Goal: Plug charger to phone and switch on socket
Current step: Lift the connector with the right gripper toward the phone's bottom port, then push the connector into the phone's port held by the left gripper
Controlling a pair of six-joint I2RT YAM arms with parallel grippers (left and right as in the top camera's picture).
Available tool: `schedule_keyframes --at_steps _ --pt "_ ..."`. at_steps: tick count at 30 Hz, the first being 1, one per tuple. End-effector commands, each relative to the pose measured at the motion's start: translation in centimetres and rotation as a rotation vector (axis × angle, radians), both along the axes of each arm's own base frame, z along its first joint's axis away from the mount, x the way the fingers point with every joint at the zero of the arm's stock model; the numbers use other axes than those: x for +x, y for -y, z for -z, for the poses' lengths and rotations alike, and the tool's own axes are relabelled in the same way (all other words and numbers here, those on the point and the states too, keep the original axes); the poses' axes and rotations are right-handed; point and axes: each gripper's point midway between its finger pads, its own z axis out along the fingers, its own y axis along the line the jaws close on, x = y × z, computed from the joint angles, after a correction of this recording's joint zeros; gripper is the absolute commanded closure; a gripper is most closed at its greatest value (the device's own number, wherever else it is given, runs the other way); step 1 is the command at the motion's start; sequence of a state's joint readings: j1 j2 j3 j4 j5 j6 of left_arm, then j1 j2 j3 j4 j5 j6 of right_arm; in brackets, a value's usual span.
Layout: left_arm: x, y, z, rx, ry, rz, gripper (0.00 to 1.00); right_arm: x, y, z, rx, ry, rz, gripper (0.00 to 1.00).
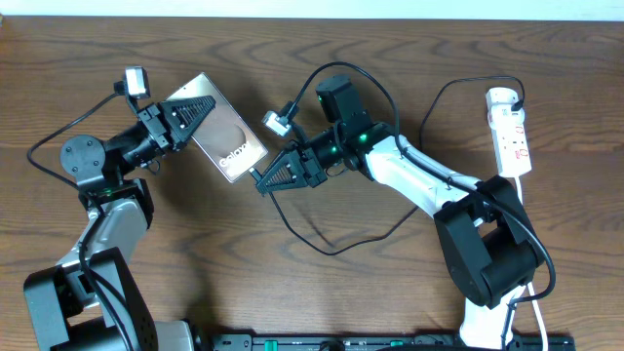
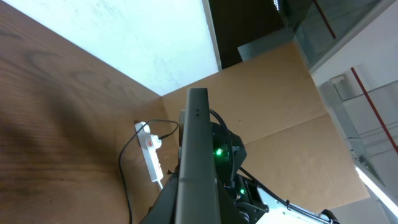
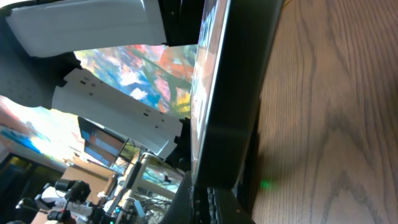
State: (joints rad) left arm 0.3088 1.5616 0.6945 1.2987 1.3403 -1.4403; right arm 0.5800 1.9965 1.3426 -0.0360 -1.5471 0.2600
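- Near the front edge of the table (image 1: 244,302), is there room?
- Yes, open wood. One charger (image 1: 327,250) loops just past it.
- What holds what?
- The right end effector (image 1: 261,181) is pressed together on the charger's plug, just beside the short end of the one phone (image 1: 226,141). The left end effector (image 1: 190,115) pinches that phone's other end.
- And farther off?
- One socket (image 1: 511,132), far right, by the back edge.
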Motion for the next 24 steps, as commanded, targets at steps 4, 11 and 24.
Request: schedule_keyframes --at_steps 4,11,24 --pt "-0.1 0.4 -1.1 0.007 0.034 0.008 0.93 -0.1 -0.1 -0.2 0.009 -0.001 -0.013 0.99" --pt "-0.6 0.8 -0.9 0.037 0.063 0.037 0.93 0.6 -0.5 -1.2 0.020 0.019 -0.007 0.99" --pt "-1.5 1.3 -0.5 0.093 0.114 0.094 0.93 1.1 -0.9 -1.9 0.026 0.038 0.009 0.99"
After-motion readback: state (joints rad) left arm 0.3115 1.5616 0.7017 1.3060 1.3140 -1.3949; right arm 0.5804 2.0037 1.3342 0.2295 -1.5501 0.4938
